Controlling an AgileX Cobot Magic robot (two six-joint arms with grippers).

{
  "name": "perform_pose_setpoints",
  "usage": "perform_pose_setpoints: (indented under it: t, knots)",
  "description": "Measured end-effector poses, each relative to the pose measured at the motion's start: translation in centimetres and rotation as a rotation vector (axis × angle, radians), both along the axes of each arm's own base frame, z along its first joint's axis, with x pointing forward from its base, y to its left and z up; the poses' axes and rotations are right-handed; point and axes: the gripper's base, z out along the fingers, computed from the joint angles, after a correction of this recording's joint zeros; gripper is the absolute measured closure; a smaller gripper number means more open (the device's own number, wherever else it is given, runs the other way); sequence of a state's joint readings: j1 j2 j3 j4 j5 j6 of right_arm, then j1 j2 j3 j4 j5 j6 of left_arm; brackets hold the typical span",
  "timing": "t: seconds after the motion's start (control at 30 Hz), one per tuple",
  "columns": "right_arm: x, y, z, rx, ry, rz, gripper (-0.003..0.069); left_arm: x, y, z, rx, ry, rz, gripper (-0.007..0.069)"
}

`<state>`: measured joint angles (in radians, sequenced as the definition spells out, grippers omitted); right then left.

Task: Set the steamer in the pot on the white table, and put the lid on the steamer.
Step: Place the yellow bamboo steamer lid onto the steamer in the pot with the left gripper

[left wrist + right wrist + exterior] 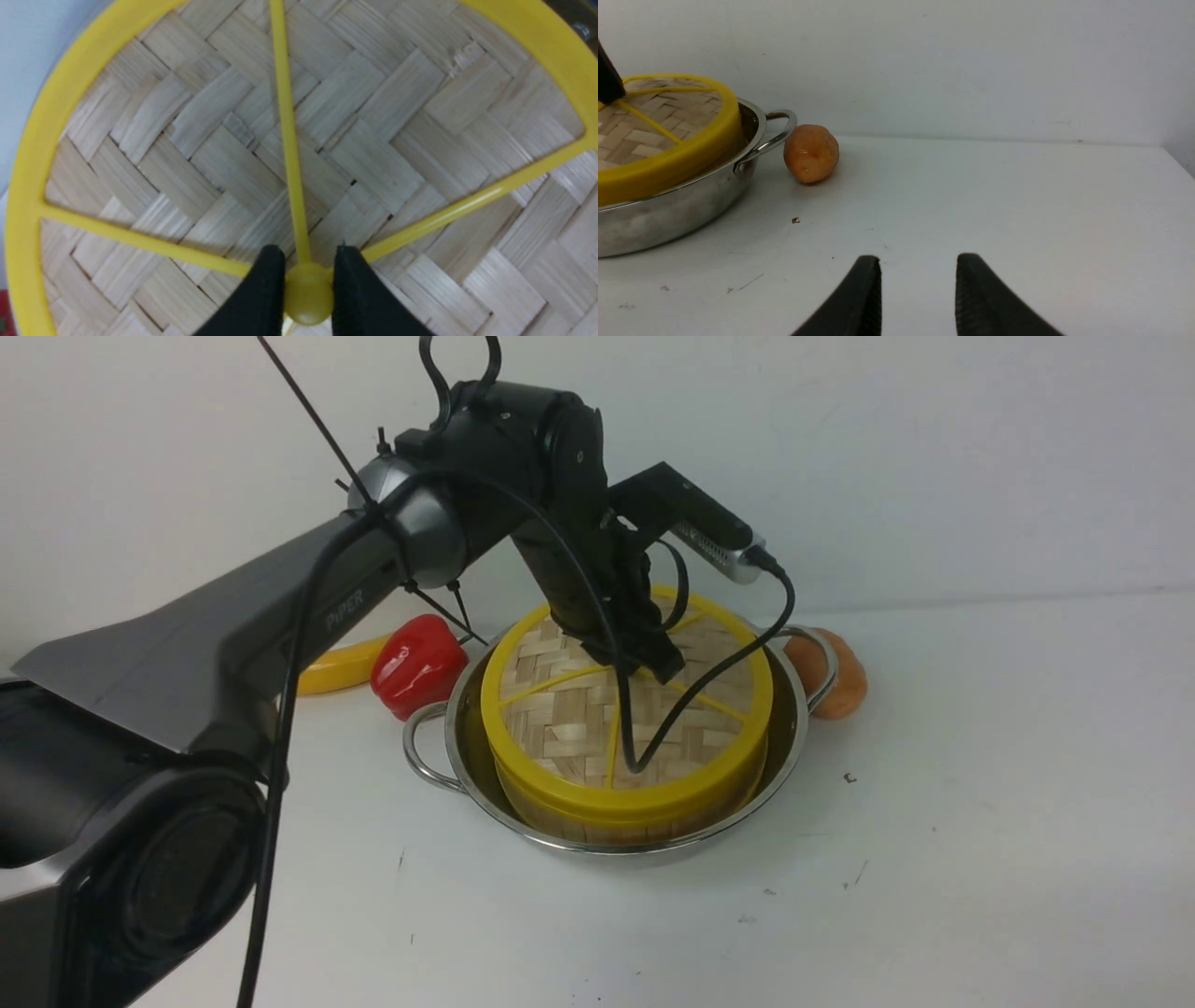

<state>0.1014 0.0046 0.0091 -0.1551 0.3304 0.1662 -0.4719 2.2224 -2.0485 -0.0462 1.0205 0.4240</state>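
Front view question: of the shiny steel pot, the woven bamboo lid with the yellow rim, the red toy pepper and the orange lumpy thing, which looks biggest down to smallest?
1. Shiny steel pot
2. Woven bamboo lid with yellow rim
3. Red toy pepper
4. Orange lumpy thing, though the pot handle partly hides it, so its rank against the pepper is unsure.

red pepper (418,665), yellow banana (338,667), orange fruit (811,153)

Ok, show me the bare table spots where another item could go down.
Bare white table runs right of the pot, past the orange toy; the open right claw faces it. The front strip is bare too. Crowded: behind-left of the pot, by the red pepper and yellow toy.
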Motion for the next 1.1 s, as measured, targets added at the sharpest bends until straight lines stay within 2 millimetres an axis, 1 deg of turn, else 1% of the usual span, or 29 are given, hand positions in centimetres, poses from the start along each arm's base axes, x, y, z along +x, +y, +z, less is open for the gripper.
perform_pose_setpoints:
  t: [0.1, 0.17, 0.2, 0.3, 0.33, 0.37, 0.43, 0.47, 0.5, 0.57, 0.67, 0.8, 0.83, 0.93, 1.1]
  knots:
    - [0.0, 0.0, 0.0, 0.0, 0.0, 0.0, 0.0414, -0.1, 0.1, -0.1, 0.008, 0.011, -0.002, 0.0435]
    - [0.0, 0.0, 0.0, 0.0, 0.0, 0.0, 0.0414, -0.2, 0.1, -0.1, 0.017, 0.026, -0.005, 0.0338]
    - [0.0, 0.0, 0.0, 0.0, 0.0, 0.0, 0.0414, -0.2, 0.1, -0.1, 0.018, 0.027, -0.005, 0.0308]
    - [0.0, 0.0, 0.0, 0.0, 0.0, 0.0, 0.0414, -0.2, 0.1, -0.2, 0.022, 0.028, -0.006, 0.0153]
    - [0.0, 0.0, 0.0, 0.0, 0.0, 0.0, 0.0414, -0.2, 0.1, -0.1, 0.022, 0.024, -0.006, 0.012]
    - [0.0, 0.0, 0.0, 0.0, 0.0, 0.0, 0.0414, -0.2, 0.1, 0.2, 0.019, 0.017, -0.006, 0.0078]
    - [0.0, 0.0, 0.0, 0.0, 0.0, 0.0, 0.0414, -0.2, 0.1, 0.7, 0.013, 0.003, -0.004, 0.005]
    - [0.0, 0.0, 0.0, 0.0, 0.0, 0.0, 0.0414, -0.2, 0.1, 2.0, -0.007, -0.024, 0.005, 0.0027]
    - [0.0, 0.0, 0.0, 0.0, 0.0, 0.0, 0.0414, -0.3, 0.2, 3.3, -0.028, -0.051, 0.017, 0.002]
    - [0.0, 0.0, 0.0, 0.0, 0.0, 0.0, 0.0414, -0.7, 0.4, 6.4, -0.089, -0.107, 0.055, 0.0021]
    - [0.0, 0.0, 0.0, 0.0, 0.0, 0.0, 0.0414, -2.2, 0.8, 11.5, -0.222, -0.173, 0.13, 0.0062]
    - [0.0, 0.0, 0.0, 0.0, 0.0, 0.0, 0.0414, -4.3, 1.2, 15.7, -0.411, -0.159, 0.229, 0.0137]
    - [0.0, 0.0, 0.0, 0.0, 0.0, 0.0, 0.0414, -4.5, 1.2, 16.0, -0.433, -0.15, 0.244, 0.0145]
    - [0.0, 0.0, 0.0, 0.0, 0.0, 0.0, 0.0414, -5.5, 1.1, 17.4, -0.536, -0.105, 0.283, 0.022]
    - [0.0, 0.0, 0.0, 0.0, 0.0, 0.0, 0.0414, -5.7, 0.9, 17.6, -0.568, -0.081, 0.285, 0.0328]
